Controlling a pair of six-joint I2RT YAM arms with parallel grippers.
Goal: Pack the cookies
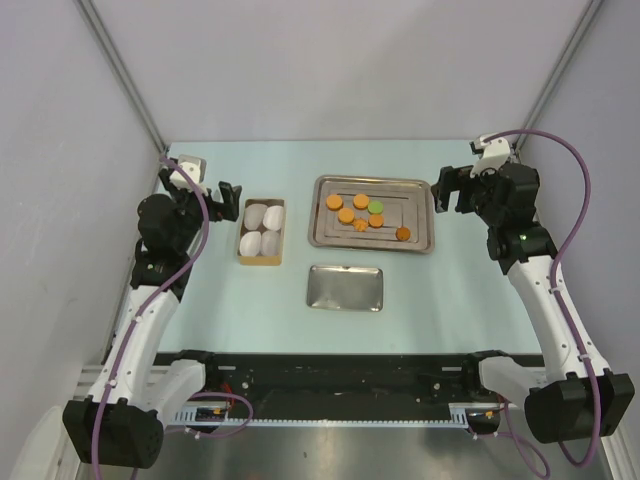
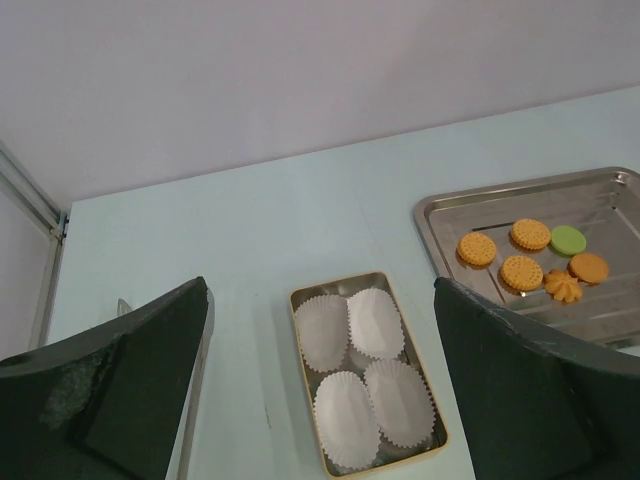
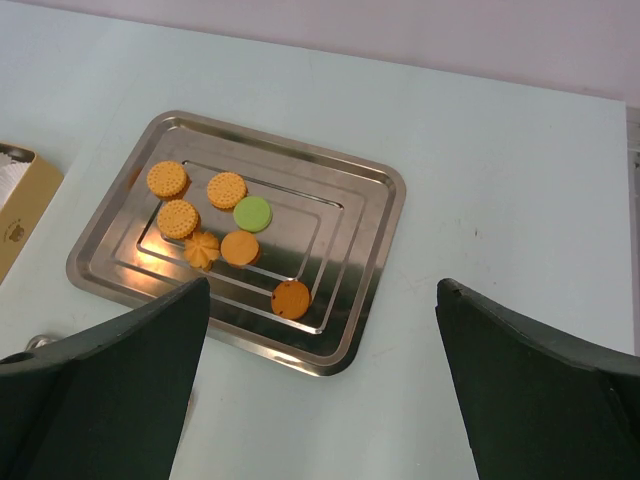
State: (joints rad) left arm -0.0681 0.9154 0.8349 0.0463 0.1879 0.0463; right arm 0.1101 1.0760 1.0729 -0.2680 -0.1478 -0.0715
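Observation:
Several orange cookies [image 1: 346, 215] and one green cookie [image 1: 376, 207] lie on a steel tray [image 1: 420, 240] at the middle back; they also show in the right wrist view [image 3: 240, 247] and the left wrist view [image 2: 521, 271]. A tan box [image 1: 262, 261] with white paper cups [image 2: 375, 322] sits left of the tray. My left gripper [image 1: 229, 200] is open and empty, raised left of the box. My right gripper [image 1: 444, 190] is open and empty, raised just right of the tray.
A small steel lid [image 1: 344, 288] lies on the table in front of the tray. Frame posts stand at the back corners. The walls close in on both sides.

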